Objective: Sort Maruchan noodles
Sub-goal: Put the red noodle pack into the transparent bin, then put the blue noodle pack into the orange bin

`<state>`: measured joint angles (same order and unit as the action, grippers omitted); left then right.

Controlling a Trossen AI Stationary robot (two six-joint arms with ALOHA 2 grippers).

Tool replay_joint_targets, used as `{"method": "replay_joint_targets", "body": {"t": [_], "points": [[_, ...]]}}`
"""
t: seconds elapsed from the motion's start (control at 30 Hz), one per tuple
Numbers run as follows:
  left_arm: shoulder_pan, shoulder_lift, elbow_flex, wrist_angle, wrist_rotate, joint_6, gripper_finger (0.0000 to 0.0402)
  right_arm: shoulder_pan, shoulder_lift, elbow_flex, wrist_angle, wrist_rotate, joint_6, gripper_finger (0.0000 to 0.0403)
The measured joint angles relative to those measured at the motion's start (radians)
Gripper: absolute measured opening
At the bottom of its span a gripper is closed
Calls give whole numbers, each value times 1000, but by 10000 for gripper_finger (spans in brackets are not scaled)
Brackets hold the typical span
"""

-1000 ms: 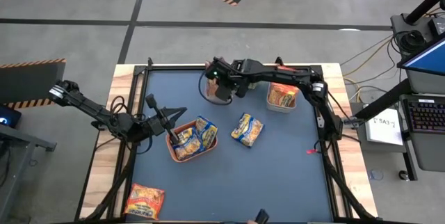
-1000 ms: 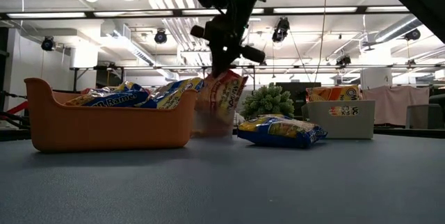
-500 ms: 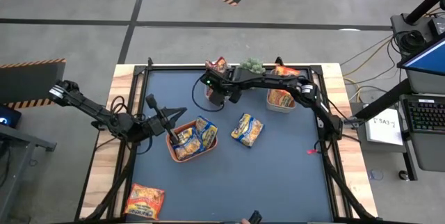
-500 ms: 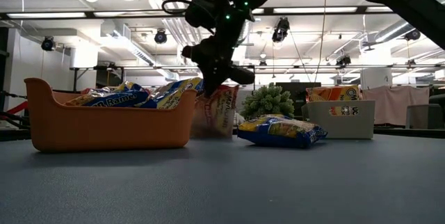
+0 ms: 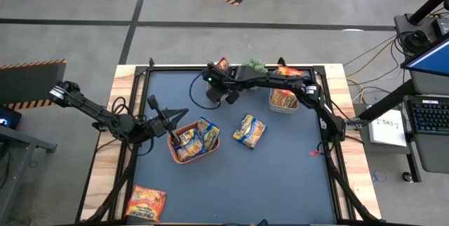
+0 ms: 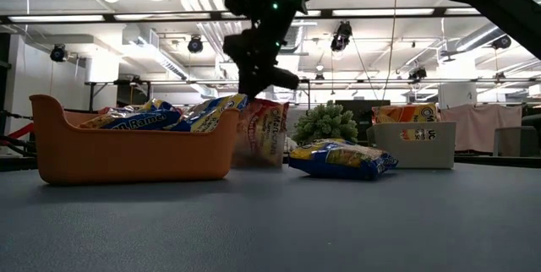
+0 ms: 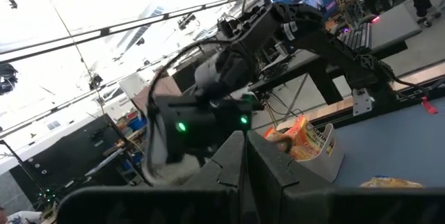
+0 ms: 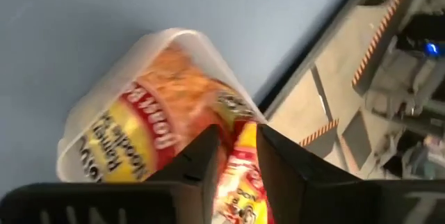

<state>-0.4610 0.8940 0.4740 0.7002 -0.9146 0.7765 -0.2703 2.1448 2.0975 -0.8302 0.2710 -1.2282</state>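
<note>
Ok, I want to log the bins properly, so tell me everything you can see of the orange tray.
The orange tray looks like smooth opaque plastic: a shallow oblong tub with upright walls and a rim that rises at each end. It stands upright on the dark table, left of centre and turned at a slant to the edges. Several yellow-and-blue noodle packets lie piled inside, poking above the rim. The left hand sits at its left end; contact cannot be told.
</note>
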Motion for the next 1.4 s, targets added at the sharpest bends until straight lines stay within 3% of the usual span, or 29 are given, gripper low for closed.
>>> {"method": "replay_joint_targets", "body": {"t": [0.17, 0.3, 0.47, 0.53, 0.67, 0.73, 0.87, 1.13, 1.4], "points": [[0, 0, 0, -2, 0, 0, 0, 1, -6, 85, -10, 2, 146, 108], [0, 1, 0, -13, 0, -2, 0, 2, -36, 178, -116, 1, 302, 109], [0, 1, 0, -18, 0, -13, 0, 2, -80, 250, -314, -21, 655, 94], [0, 1, 0, -18, -1, -19, 0, -2, -107, 242, -399, -83, 780, 85], [0, 6, 0, -18, 0, -36, 0, -2, -152, 219, -561, -325, 974, 59], [0, 10, 0, -18, 0, -48, 0, 21, -182, 162, -576, -407, 1030, 49], [0, 24, 0, -16, 0, -92, 0, 106, -275, -28, -467, -432, 1044, 39], [0, 66, 0, -17, 0, -216, 0, 232, -531, -526, 31, -428, 1124, 38], [0, 146, 0, -16, 0, -368, 0, 263, -727, -938, 410, -404, 1266, 38]]}}
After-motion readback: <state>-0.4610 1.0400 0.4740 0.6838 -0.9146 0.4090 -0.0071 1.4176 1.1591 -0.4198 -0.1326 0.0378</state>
